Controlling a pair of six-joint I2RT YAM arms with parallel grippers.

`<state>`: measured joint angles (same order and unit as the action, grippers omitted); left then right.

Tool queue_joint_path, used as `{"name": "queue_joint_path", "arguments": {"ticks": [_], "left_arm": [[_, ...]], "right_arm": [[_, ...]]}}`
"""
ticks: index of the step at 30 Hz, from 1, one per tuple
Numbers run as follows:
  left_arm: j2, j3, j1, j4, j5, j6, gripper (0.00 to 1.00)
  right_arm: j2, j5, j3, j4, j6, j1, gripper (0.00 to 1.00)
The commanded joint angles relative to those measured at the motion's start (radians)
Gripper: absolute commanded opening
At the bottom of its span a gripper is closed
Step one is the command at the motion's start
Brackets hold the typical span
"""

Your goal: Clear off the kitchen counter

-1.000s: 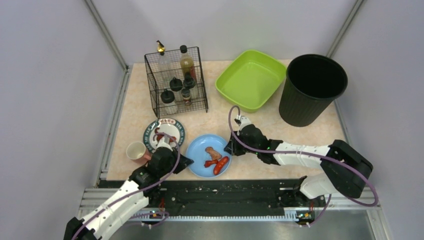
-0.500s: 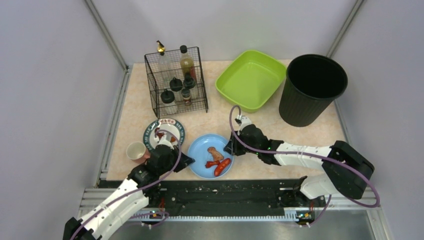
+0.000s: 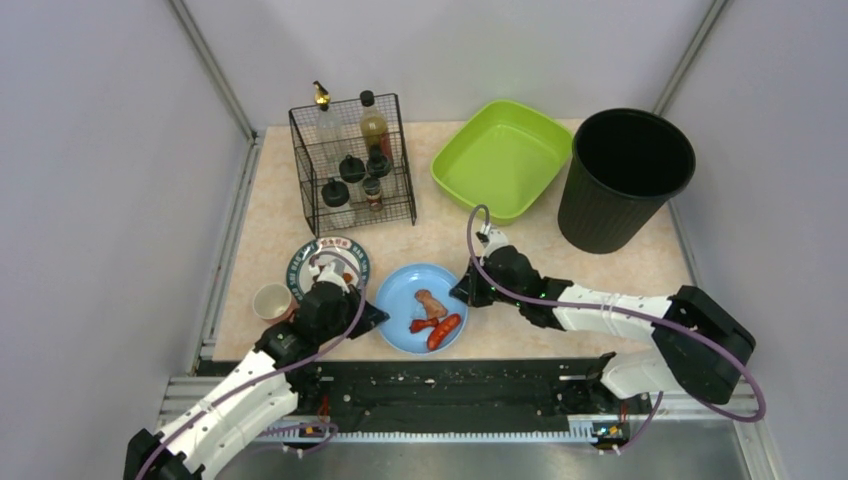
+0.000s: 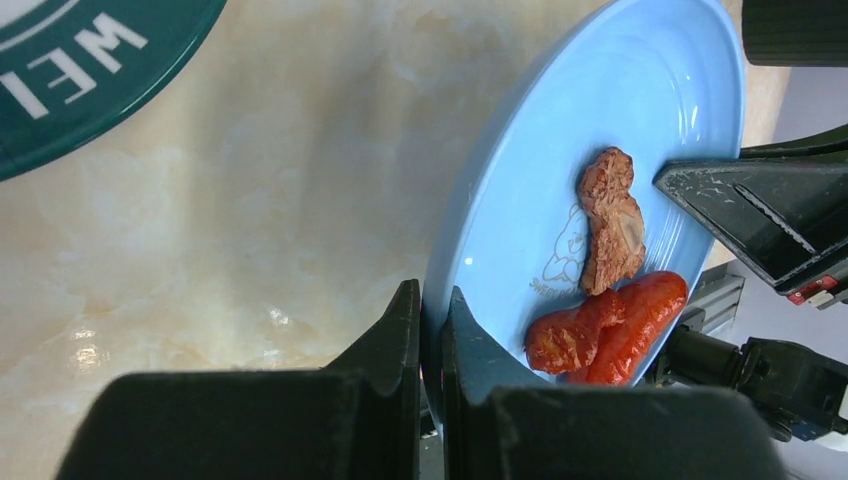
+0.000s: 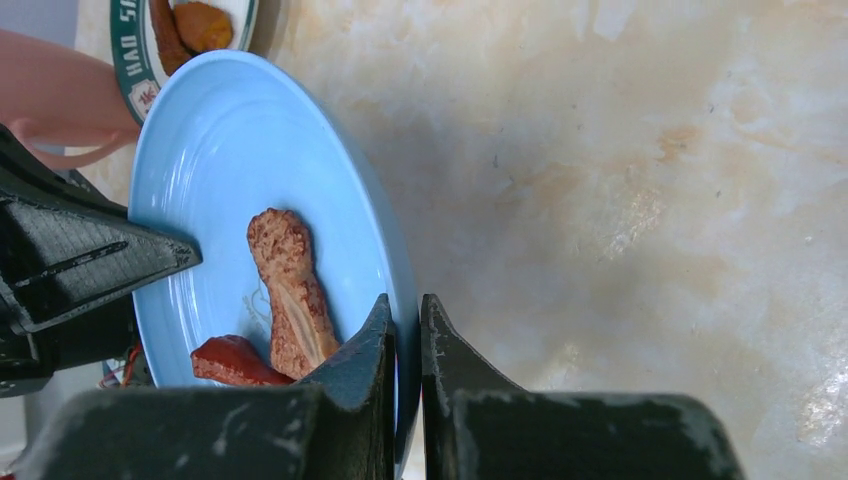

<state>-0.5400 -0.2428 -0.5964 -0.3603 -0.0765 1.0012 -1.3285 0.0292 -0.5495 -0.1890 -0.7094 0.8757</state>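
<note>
Left wrist: glossy round blue plate (image 4: pixel 620 90), marbled kitchen counter (image 4: pixel 280 200).

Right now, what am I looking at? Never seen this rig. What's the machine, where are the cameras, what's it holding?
Two robot arms, bolted at the near edge of a kitchen counter. The wide picture looks down from above and behind them; each close-up comes from a camera on one wrist, showing that arm's own black fingers. On the counter: a wire rack of bottles, a green tub, a black bin, a patterned plate with food, a pink cup, and a blue plate carrying a brown meat piece and a red sausage. The left gripper and the right gripper are each shut on opposite rims of the blue plate.
</note>
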Motion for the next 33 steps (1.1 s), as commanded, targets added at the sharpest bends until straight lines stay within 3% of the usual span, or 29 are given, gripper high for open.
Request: {"name": "queue_joint_path", "arguments": {"ticks": [1,10,14,21,33], "left_arm": [[-0.007,-0.100,-0.004,0.076,-0.024,-0.071,0.09],[0.017,-0.149,-0.003,0.054,0.017,-0.131,0.48],[0.026,-0.209,-0.005,0.048,0.014,-0.161,0.60],[0.029,-0.298,-0.004,-0.008,0.063,-0.228,0.63],[0.100,-0.331,-0.005,-0.075,0.094,-0.219,0.63]], "right_arm": [[0.048,0.065,-0.015,-0.072,-0.032,-0.022,0.00],[0.080,0.096,-0.081,-0.005,-0.022,-0.093,0.00],[0.091,0.132,-0.113,0.027,-0.017,-0.147,0.00],[0.116,0.155,-0.217,0.112,-0.011,-0.203,0.00],[0.100,0.147,-0.562,0.387,0.002,-0.348,0.00]]}}
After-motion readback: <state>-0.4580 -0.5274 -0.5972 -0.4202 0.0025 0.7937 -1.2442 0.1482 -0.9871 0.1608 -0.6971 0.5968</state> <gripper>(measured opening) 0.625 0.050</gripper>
